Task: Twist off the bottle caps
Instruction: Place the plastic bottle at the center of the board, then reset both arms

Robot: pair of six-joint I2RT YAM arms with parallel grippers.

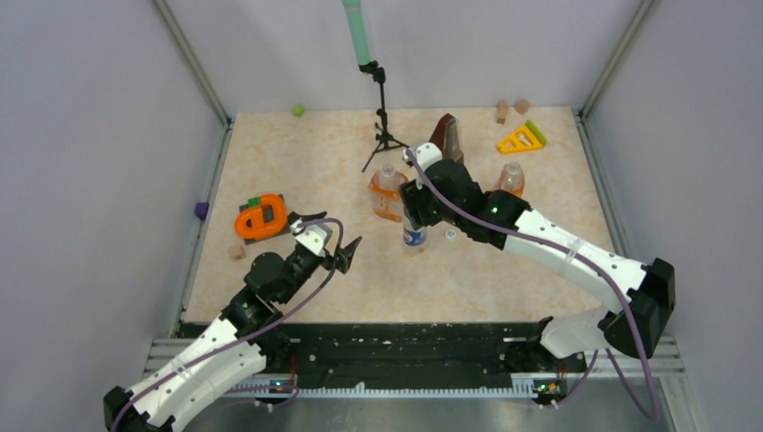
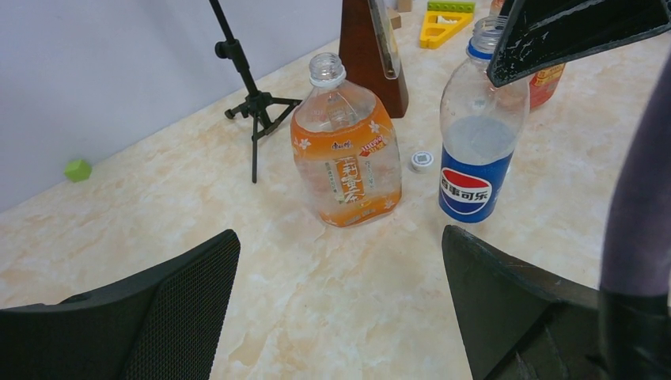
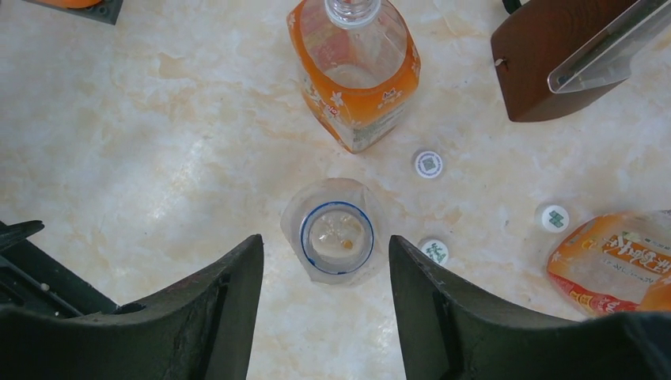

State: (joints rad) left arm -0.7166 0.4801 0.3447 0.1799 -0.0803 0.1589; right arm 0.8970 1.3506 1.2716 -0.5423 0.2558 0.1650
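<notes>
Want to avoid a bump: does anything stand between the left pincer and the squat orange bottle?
Nothing visible does. Only bare table lies between the open left pincer and the squat orange bottle, which stands upright straight ahead of it.

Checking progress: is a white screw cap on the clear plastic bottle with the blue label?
No, the right wrist camera looks straight down the open neck of the clear blue-label bottle; nothing covers it.

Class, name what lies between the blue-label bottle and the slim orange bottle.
A white cap and a second cap; the right wrist view shows both.
</notes>
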